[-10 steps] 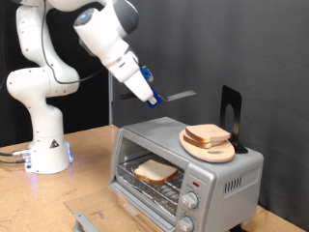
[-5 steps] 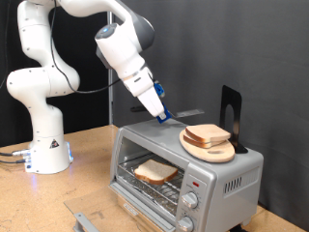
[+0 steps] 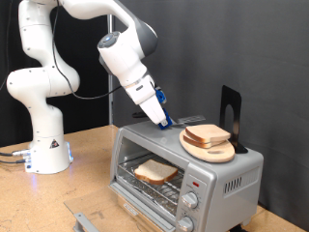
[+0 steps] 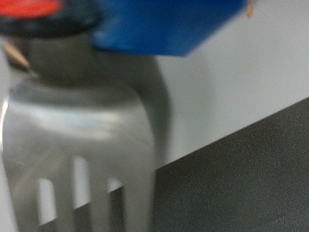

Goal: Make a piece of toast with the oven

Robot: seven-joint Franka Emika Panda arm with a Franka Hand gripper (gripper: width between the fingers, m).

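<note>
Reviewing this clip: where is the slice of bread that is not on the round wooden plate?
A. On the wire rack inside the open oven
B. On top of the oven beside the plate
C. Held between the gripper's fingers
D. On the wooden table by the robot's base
A: the piece of toast lies on the wire rack inside the oven, whose door hangs open.

One oven [image 3: 183, 169], three bread slices, one wooden plate [image 3: 210, 150].

A pale wooden table [image 3: 87, 155] fills the exterior view's lower left, its edge meeting a black backdrop [image 3: 261, 48] that covers everything behind, evenly lit.
</note>
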